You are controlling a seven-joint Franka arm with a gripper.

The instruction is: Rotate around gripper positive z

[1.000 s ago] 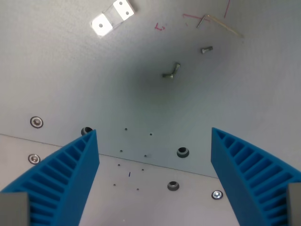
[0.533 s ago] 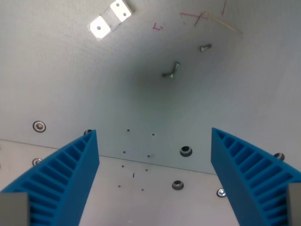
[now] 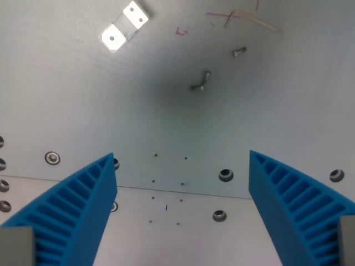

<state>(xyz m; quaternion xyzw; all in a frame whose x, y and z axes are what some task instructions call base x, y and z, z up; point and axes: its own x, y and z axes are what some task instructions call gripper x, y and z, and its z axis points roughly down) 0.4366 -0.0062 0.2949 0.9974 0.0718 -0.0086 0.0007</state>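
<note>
My gripper (image 3: 182, 210) is open and empty, with its two blue ribbed fingers (image 3: 72, 216) at the lower left and lower right of the wrist view. It hangs above a grey metal table (image 3: 83, 100). Between the fingers lie only bolt holes and a seam in the table. A shiny metal bracket (image 3: 123, 26) lies at the upper left. A small bent screw (image 3: 201, 82) lies at upper centre, far ahead of the fingers.
A second screw (image 3: 239, 51) and a thin bent rod (image 3: 249, 21) lie at the top right, near red pen marks (image 3: 182, 31). Bolt heads (image 3: 52, 158) and threaded holes (image 3: 225, 175) dot the table along the seam.
The whole scene has turned slightly and shifted in the view: the camera has rotated. The bracket drifted left and slightly down, the screws slightly left and up, and more bolt heads appeared at both edges. The fingers stayed open.
</note>
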